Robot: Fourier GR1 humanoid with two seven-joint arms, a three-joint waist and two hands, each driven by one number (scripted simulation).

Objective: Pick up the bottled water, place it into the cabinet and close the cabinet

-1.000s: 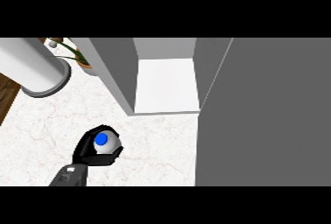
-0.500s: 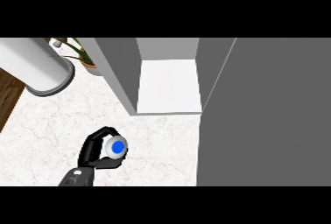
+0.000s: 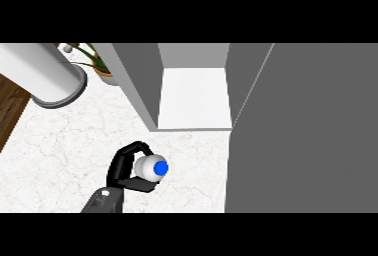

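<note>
The bottled water (image 3: 153, 168) appears from above as a white round body with a blue cap. My left hand (image 3: 118, 170) is shut on it, with the palm on its left side and the fingers (image 3: 135, 148) curled over its far side. It is held over the marble counter (image 3: 66, 145), just in front of and to the left of the open cabinet (image 3: 193, 97), whose white floor is bare. The cabinet door (image 3: 303, 135) stands open at the right, a large grey panel. My right hand is not visible.
A wide white cylinder (image 3: 40, 75) stands at the back left, with a potted plant (image 3: 100, 67) behind it next to the cabinet's left wall (image 3: 139, 80). A wooden floor strip (image 3: 11, 112) marks the counter's left edge.
My left hand has carried the bottle to the right, closer to the cabinet opening. The cabinet and its door look unchanged.
</note>
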